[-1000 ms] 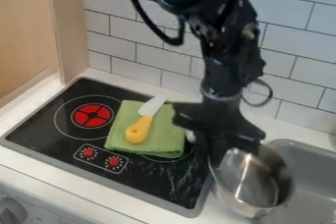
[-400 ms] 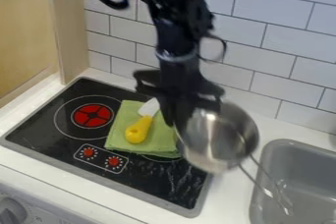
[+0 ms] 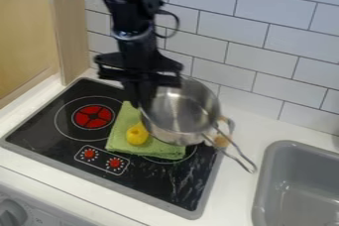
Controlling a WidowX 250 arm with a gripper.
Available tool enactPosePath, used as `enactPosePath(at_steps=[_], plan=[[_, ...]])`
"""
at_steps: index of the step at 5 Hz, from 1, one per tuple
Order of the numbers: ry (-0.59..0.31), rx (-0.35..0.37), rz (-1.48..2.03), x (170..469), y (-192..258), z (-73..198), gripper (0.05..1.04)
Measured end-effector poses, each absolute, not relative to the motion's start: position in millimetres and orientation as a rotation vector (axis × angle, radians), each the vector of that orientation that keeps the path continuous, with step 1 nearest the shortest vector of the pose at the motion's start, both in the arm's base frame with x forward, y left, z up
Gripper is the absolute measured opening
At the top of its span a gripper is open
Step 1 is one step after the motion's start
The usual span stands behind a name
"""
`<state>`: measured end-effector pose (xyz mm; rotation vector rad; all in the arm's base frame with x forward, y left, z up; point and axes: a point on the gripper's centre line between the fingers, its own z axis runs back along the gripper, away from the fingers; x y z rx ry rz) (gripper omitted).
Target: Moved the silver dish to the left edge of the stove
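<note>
A black robot arm (image 3: 126,2) comes in from the top edge, left of centre; its black two-finger tool (image 3: 144,102) points down over the rear right part of the stove and is closed on the left rim of a round, silver metal dish (image 3: 180,121). The dish is over the stove's right side and the white desk (image 3: 232,197) beside it, well apart from the stove's left edge; its open mouth tilts towards the viewer, and a looped wire handle (image 3: 235,157) points to the lower right, over the desk.

The stove (image 3: 49,138) has a black, glossy top with a grey border; a round, red burner (image 3: 92,116) is at its left, and a small panel with two red dials (image 3: 102,160) is near the front. A folded green cloth (image 3: 162,150) lies on the stove, partly hidden by the dish; on it is a bulbous yellow handle (image 3: 137,135). A tan object (image 3: 221,141), mostly hidden behind the dish, is too covered to identify; a grey sink (image 3: 298,183) is at the lower right, and a white tiled wall (image 3: 278,36) stands behind.
</note>
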<state>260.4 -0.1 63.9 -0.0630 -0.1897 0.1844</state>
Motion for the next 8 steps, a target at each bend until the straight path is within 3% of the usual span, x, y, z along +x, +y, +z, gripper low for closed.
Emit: enactPosePath(at_steps=[4, 8], plan=[[-0.216, -0.066, 0.494, 243, 88, 59, 0.055], [-0.133, -0.084, 0.575, 214, 130, 13, 0.055]])
